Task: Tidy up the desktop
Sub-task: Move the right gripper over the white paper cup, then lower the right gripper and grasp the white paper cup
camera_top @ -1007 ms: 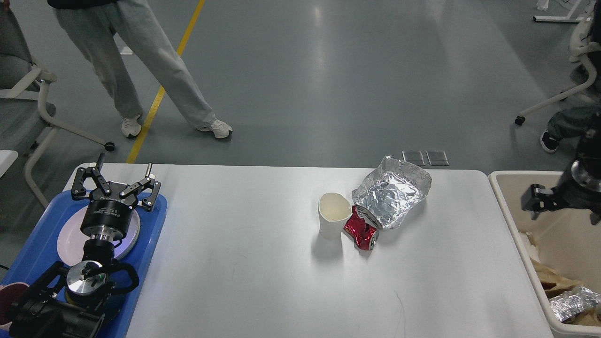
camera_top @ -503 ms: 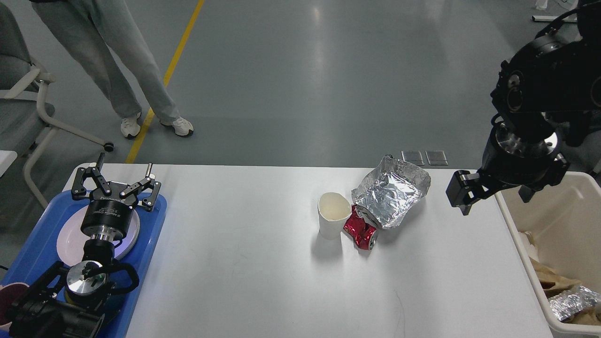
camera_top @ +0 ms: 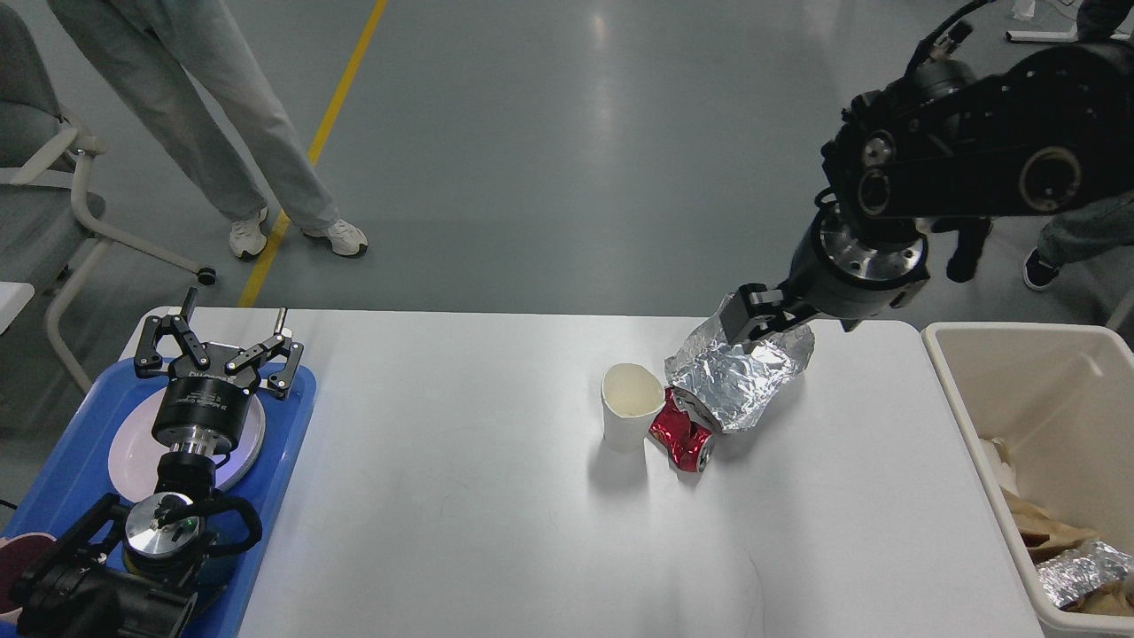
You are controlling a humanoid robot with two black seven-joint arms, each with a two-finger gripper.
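Observation:
On the white desktop (camera_top: 496, 523), right of centre, a white paper cup (camera_top: 631, 412) stands upright. A crushed red can (camera_top: 680, 439) lies against it, and crumpled silver foil (camera_top: 740, 368) sits just behind the can. My right gripper (camera_top: 753, 326) hangs over the far top edge of the foil. It is dark and seen end-on, so its fingers cannot be told apart. My left gripper (camera_top: 217, 350) stands open at the far left, above a white plate (camera_top: 133, 452) in the blue tray (camera_top: 297, 399), with nothing between its fingers.
A cream bin (camera_top: 961, 390) at the right end of the table holds brown paper and foil scraps (camera_top: 1076, 571). A dark red cup (camera_top: 13, 567) shows at the tray's near corner. A person's legs (camera_top: 230, 133) and a chair (camera_top: 53, 177) stand beyond the table on the left.
My right arm has swung left from over the bin, across the table's right end, to above the foil. The person behind has stepped left. My left arm has not moved.

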